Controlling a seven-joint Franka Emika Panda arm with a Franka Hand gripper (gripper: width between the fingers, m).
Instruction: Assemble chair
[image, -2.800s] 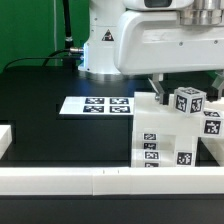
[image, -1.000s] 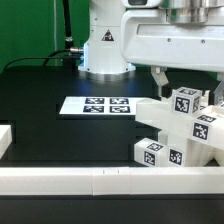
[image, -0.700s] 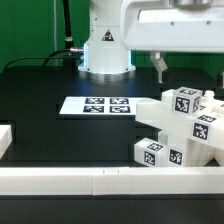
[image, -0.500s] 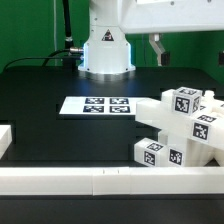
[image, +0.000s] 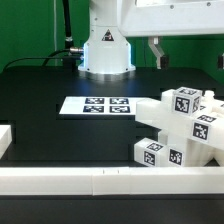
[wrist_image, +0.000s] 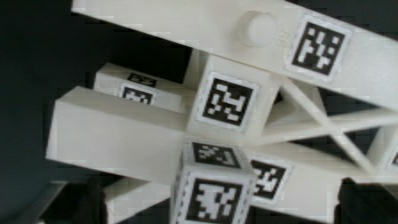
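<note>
The chair (image: 180, 130) is a cluster of chunky white parts with black-and-white tags. It rests turned at an angle on the black table at the exterior view's right, against the front rail. My gripper (image: 188, 52) hangs open well above it with nothing between the fingers; one finger (image: 157, 50) shows clearly. In the wrist view the chair (wrist_image: 231, 100) fills the picture, with ribbed beams and several tagged blocks below me. My gripper (wrist_image: 217, 205) is spread wide, one dark fingertip (wrist_image: 80, 200) at each side, apart from the parts.
The marker board (image: 95, 105) lies flat on the table in the middle. A long white border rail (image: 90, 180) runs along the front, with a short rail piece (image: 5, 140) at the exterior view's left. The robot base (image: 105, 50) stands behind.
The chair assembly first turned on the table. Since then my gripper has opened, let go of the chair and risen straight up; the chair has stayed still.
</note>
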